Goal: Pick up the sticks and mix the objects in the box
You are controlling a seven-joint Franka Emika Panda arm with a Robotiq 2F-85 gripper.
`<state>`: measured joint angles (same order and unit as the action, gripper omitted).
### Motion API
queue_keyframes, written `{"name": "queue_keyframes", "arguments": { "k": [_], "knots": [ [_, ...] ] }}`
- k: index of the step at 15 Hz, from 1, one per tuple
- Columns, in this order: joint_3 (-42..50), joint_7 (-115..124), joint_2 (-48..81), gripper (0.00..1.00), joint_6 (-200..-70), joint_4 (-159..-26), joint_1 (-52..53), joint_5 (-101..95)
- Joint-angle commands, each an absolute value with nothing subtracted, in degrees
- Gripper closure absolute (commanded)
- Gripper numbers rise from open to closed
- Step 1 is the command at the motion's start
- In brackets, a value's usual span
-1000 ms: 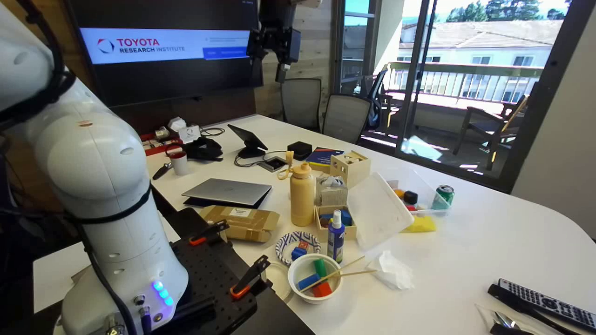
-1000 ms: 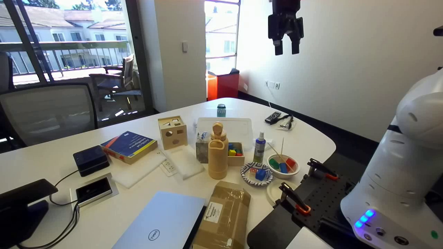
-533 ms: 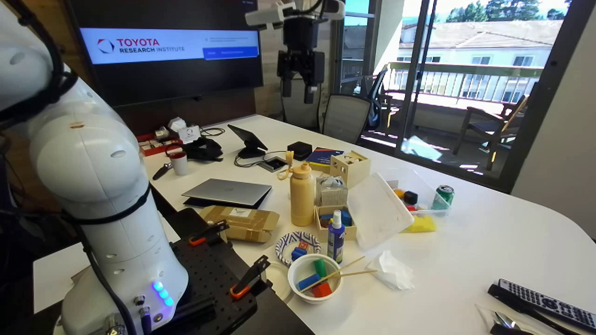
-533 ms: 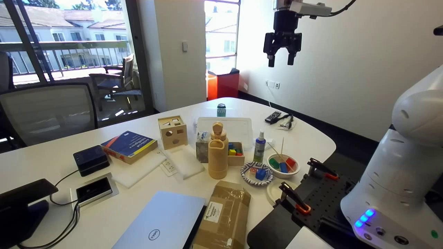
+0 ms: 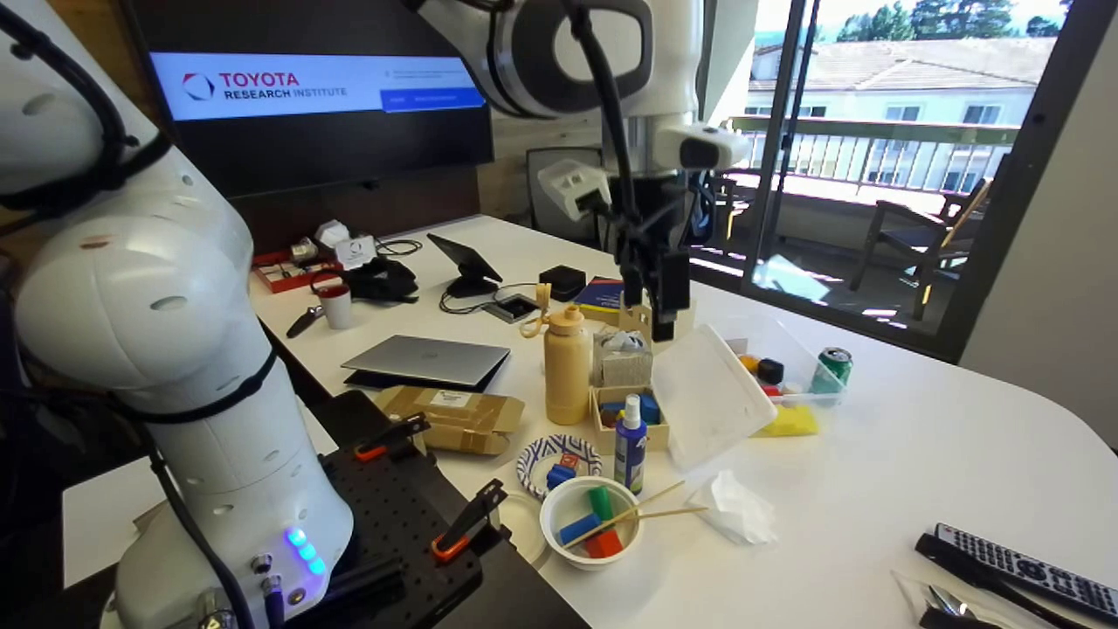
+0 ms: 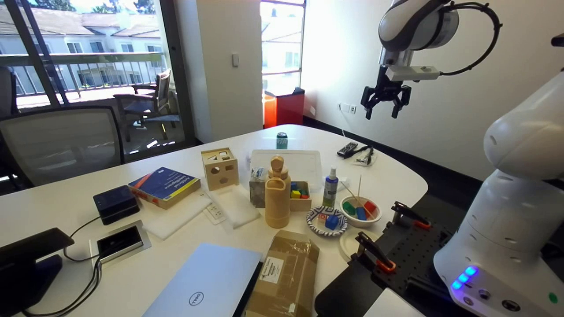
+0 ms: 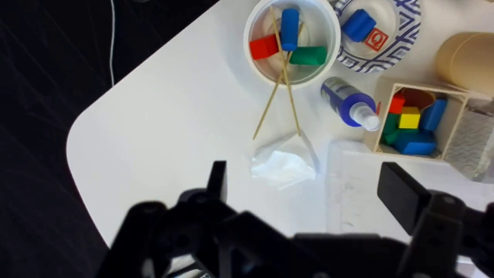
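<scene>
The white bowl stands on the table and also shows in both exterior views. It holds a red block, a blue block and a green block. Two thin, light wooden sticks lean crossed in the bowl, their outer ends past its rim; they also show in an exterior view. My gripper is open and empty, fingers pointing down. It is high above the table, away from the bowl, in both exterior views.
A blue spray bottle and a blue-patterned plate stand beside the bowl. Crumpled white paper lies near the sticks' outer ends. A wooden box of blocks, a tall tan bottle and a clear lid are close by.
My gripper has come down from high up, moving right and down in both exterior views, with its fingers apart throughout. The bowl, blocks and sticks have not moved.
</scene>
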<state>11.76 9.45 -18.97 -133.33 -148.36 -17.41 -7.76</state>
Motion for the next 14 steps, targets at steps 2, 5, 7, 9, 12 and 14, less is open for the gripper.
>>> {"name": "queue_keyframes", "arguments": {
  "k": [2, 5, 7, 9, 12, 14],
  "knots": [
    [15.6, 10.4, -7.8, 0.00, -149.5, -152.8, -20.2, -5.9],
    [17.5, 6.7, 1.1, 0.00, -160.9, -154.7, -18.3, 1.9],
    [16.1, 2.9, 5.3, 0.00, -164.6, -155.0, -17.1, 9.8],
    [12.8, -1.1, 9.5, 0.00, -165.9, -153.8, -18.0, 17.3],
    [8.0, -5.1, 15.6, 0.00, -167.7, -150.6, -20.2, 25.0],
    [5.9, -6.2, 19.6, 0.00, -168.8, -147.8, -21.1, 27.4]
  ]
}}
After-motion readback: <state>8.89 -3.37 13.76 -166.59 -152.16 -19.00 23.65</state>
